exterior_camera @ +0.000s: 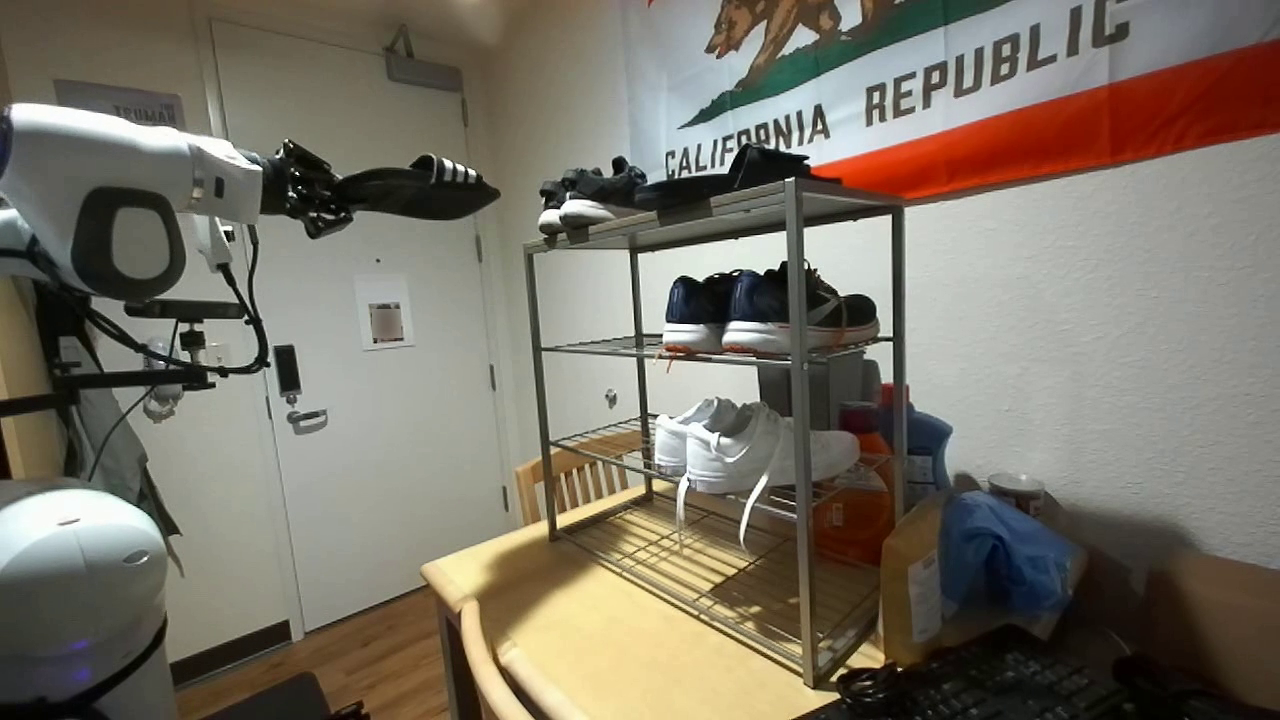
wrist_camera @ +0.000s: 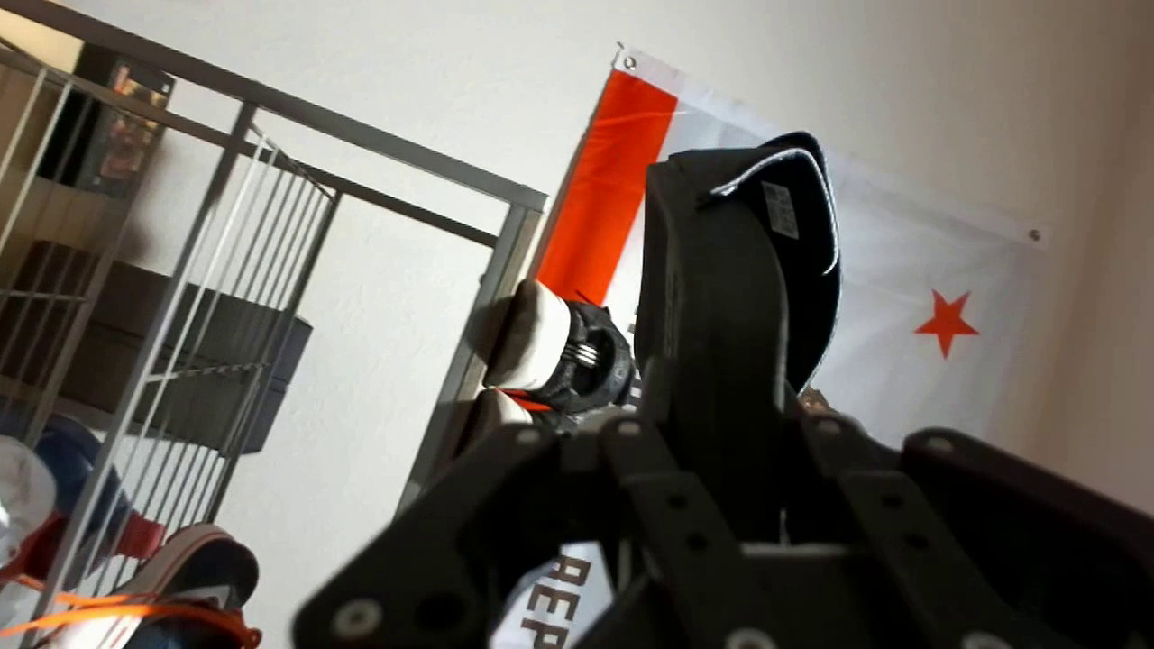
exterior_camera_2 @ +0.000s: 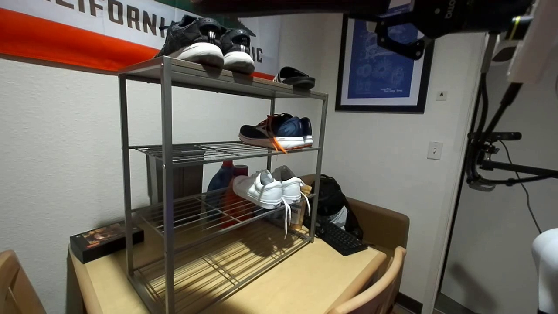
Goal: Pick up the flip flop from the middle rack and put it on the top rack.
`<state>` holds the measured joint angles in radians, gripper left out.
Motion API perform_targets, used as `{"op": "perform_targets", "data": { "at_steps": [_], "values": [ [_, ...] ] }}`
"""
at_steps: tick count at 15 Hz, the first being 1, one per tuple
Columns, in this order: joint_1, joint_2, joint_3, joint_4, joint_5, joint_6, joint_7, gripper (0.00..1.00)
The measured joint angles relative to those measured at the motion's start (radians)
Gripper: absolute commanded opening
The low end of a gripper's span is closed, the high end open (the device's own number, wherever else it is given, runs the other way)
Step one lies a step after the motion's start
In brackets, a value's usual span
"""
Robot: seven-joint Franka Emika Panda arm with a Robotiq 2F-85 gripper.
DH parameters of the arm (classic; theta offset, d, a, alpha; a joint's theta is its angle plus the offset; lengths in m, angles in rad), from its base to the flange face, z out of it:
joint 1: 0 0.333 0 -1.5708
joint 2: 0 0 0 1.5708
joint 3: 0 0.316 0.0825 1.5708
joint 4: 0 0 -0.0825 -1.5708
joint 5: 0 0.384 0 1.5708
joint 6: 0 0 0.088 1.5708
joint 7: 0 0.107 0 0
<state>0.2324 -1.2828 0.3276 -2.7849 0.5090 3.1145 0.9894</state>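
I'm clamping the thin, flat, white-striped black flip flop [exterior_camera: 418, 195] in my black jointed hand [exterior_camera: 338, 196]; it is hovering in midair, apart from the grey metal top rack [exterior_camera: 740, 206].

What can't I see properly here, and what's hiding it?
Held flip flop: in an exterior view, the top edge cuts off its upper side.
Its heel end: in the wrist view, the robot's fingers hide it.
Printed bear: in an exterior view, the top edge cuts off its back.
Tiny writing on the framed poster: in an exterior view, too small to read.
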Motion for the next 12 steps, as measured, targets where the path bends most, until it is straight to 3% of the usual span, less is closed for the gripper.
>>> {"op": "perform_targets", "data": {
  "at_steps": [7,12],
  "values": [
    [0.009,0.006,-0.004,-0.002,0.027,0.149,0.076,0.06],
    [0.009,0.062,-0.119,0.001,0.028,0.252,0.098,0.06]
  ]
}}
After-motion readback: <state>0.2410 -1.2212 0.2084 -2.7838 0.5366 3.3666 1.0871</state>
